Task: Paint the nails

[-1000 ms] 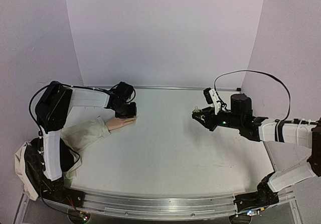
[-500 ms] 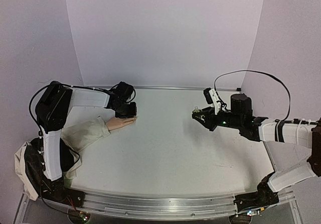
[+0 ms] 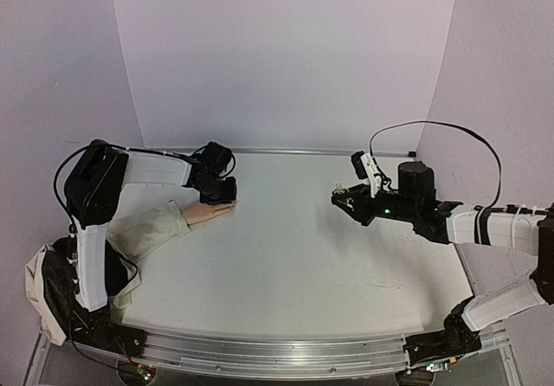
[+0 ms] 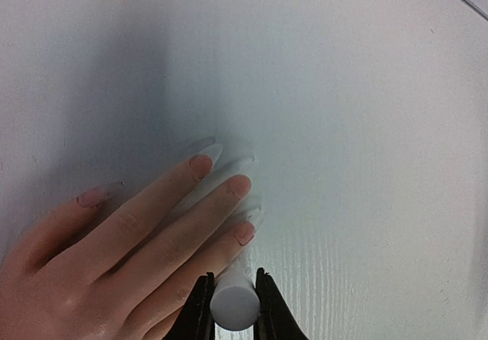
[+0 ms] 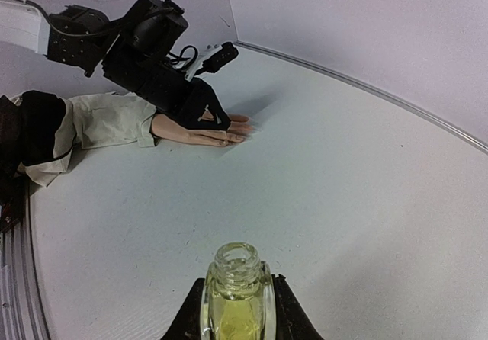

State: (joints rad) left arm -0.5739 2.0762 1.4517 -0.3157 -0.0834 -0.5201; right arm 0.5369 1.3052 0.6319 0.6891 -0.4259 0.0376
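The pale mannequin hand (image 4: 114,248) lies palm down on the white table, its beige sleeve (image 3: 147,230) trailing to the left. Its nails show in the left wrist view, one (image 4: 201,165) at a fingertip and another (image 4: 244,233) close to my jaws. My left gripper (image 4: 232,280) hovers over the fingers, shut on a white brush cap (image 4: 235,303); the bristles are hidden under it. At the right, away from the hand, my right gripper (image 5: 235,313) is shut on a small open bottle (image 5: 235,290) of yellowish-green liquid, held upright above the table.
A curved pale backdrop (image 3: 286,57) walls the table at the back and sides. A metal rail (image 3: 277,356) runs along the near edge. A black cable (image 3: 450,131) loops above the right arm. Bare tabletop (image 3: 286,256) lies between the two arms.
The left arm's upper part has shifted very slightly. Both grippers and what they hold stay where they were.
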